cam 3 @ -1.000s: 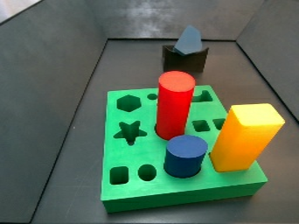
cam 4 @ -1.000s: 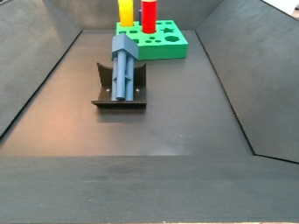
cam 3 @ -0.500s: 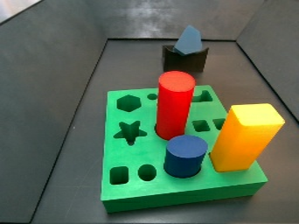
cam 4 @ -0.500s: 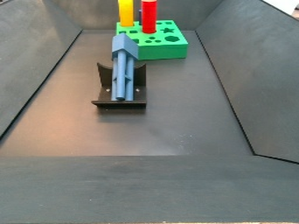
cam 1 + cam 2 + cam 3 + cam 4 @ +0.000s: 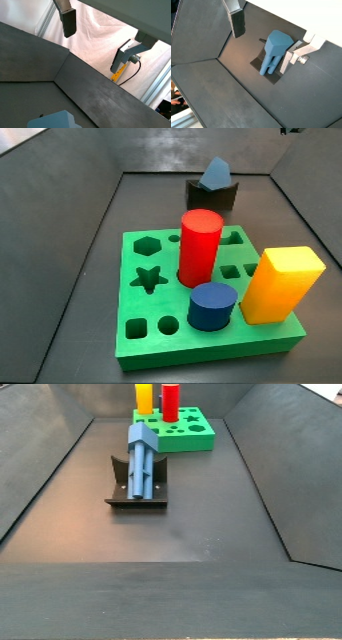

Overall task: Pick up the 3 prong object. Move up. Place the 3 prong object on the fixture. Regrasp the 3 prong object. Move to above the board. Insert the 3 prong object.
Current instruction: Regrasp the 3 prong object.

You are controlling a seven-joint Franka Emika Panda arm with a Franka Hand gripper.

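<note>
Your 3 prong object (image 5: pixel 140 452) is a dull grey-blue matte piece with a pointed head and straight prongs. It rests on the fixture (image 5: pixel 135 492), a dark L-shaped bracket on a flat base plate that stands on the bin floor (image 5: pixel 201 514). In a wrist view the same piece (image 5: pixel 274 50) lies along the bracket (image 5: pixel 271 76) with its prongs running down toward the base plate. In a side view only its pointed tip (image 5: pixel 215 171) rises above the black block (image 5: pixel 211 195) at the far end of the floor.

The board (image 5: pixel 201 313) is a thick bright-green slab near the other end of the floor from the fixture. Its top has cut holes: a hexagon, a star, ovals and squares. A tall glossy red cylinder (image 5: pixel 199 246), a short dark-blue cylinder (image 5: pixel 211 306) and a yellow rectangular block (image 5: pixel 279 283) stand upright in it. The floor and the sloped walls are smooth dark grey sheet.

Your pincer (image 5: pixel 268 30) hangs well above the fixture, clear of the piece. Its flat silver plates with dark pads stand wide apart with nothing between them; both fingers show plainly in both wrist views. In a wrist view a corner of the grey-blue piece (image 5: pixel 57 121) sits at the picture's edge. No writing can be read.
</note>
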